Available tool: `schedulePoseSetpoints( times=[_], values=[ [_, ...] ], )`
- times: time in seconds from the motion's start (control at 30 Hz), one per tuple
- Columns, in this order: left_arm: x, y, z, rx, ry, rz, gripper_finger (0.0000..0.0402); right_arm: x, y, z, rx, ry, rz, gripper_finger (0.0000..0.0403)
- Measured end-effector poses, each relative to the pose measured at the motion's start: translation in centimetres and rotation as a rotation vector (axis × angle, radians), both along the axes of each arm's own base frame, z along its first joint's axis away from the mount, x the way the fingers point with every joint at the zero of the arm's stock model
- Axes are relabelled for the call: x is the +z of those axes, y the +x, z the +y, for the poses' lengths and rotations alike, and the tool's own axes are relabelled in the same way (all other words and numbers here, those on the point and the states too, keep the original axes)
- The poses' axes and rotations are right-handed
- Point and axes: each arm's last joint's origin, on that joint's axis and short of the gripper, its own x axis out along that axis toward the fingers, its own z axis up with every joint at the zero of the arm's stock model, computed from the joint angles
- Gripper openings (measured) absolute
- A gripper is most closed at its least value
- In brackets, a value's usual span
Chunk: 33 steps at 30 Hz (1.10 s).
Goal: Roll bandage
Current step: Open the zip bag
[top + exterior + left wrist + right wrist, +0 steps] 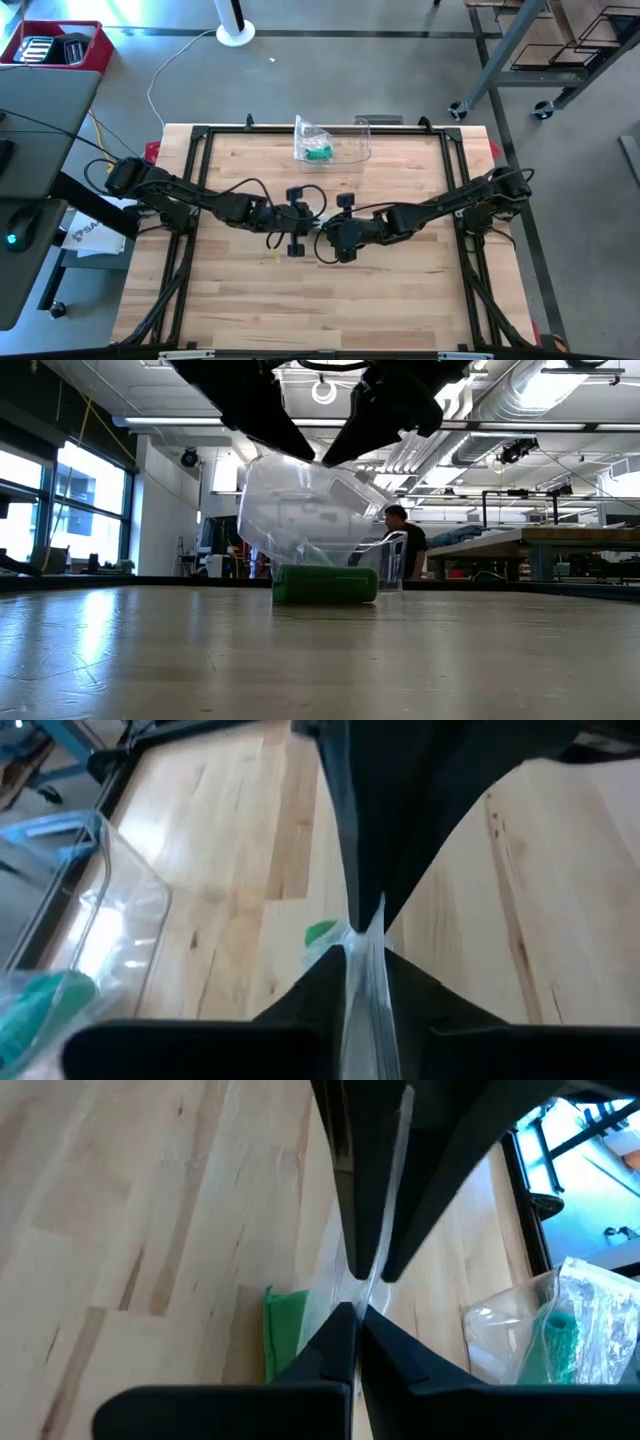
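Both arms meet at frame center in the high view. Left gripper (303,218) and right gripper (335,240) sit just beside each other above the wooden table (240,300).

Left wrist view: left fingers (400,990) are pressed together on a thin clear plastic sheet (365,980), with a bit of green below it. Right wrist view: right fingers (335,1345) pinch the same kind of clear film (385,1200); a green bandage strip (283,1332) lies on the wood just beside the tips.

Low view: a green bandage roll (325,584) rests on the table at center frame, with a clear plastic bag (300,510) hanging over it from the dark grippers above.

Upper center of the high view: a clear container (350,142) with a bag holding green items (316,146), well apart from the grippers.

A person (405,540) shows in the room behind in the low view.
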Motion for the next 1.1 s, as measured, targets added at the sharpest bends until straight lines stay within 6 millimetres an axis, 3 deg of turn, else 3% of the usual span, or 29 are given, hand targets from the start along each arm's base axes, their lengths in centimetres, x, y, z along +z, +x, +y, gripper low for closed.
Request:
schedulePoseSetpoints(
  times=[0.13, 0.27, 0.5, 0.63, 0.87, 1.1],
  values=[
    [-0.2, -0.1, 0.0, 0.023, -0.033, 0.016, 0.0006, 0.0, 0.0, 0.0, 0.006, -0.008, 0.002, 0.0],
    [-0.4, -0.3, 0.1, 0.069, -0.089, 0.024, 0.0001, 0.0, 0.0, 0.0, 0.036, -0.048, 0.017, 0.0009],
    [-1.7, -1.2, -0.3, 0.318, -0.103, -0.036, 0.0001, 1.7, -1.0, 0.8, -0.036, -0.076, -0.061, 0.0113],
    [-2.0, -1.3, -1.2, 0.371, -0.136, -0.167, 0.0, 1.6, -1.2, 2.2, 0.12, -0.039, -0.025, 0.0159],
    [-1.7, -1.3, -3.0, 0.307, -0.226, -0.339, 0.0, 0.1, -0.3, 2.5, 0.081, -0.138, -0.025, 0.0169],
    [-2.7, -1.8, -3.0, 0.336, -0.257, -0.331, 0.0, 0.3, -0.3, 3.4, 0.122, -0.197, -0.044, 0.0169]
  ],
)
